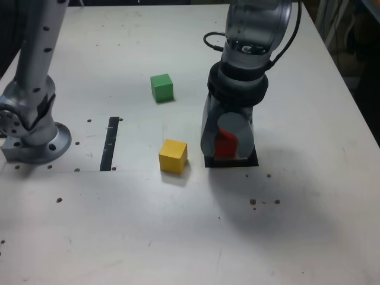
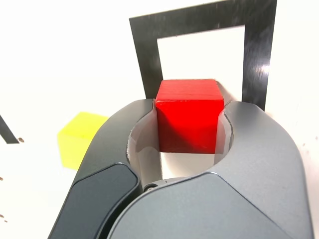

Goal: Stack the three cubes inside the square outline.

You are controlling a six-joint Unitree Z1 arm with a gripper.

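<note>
Red cube: was seen clamped between the two grey jaws of the gripper, one jaw pressed to each side face; in the wrist view it was seen over the white centre of the square outline, though whether it rested on the surface could not be told.
Gripper: was clenched on the red cube and pointed down at the table, directly over the outline.
Square outline: was largely hidden under the gripper in the exterior view, only its black lower edge and corners being visible; its thick black frame was shown clearly by the wrist view.
Yellow cube: was seen resting on the table just beside the outline, on the exterior view's left, apart from the gripper.
Green cube: was seen lying farther back on the table, well apart from the yellow cube and the outline.
Black strip: was seen lying on the exterior view's left of the yellow cube, near the arm's base.
</note>
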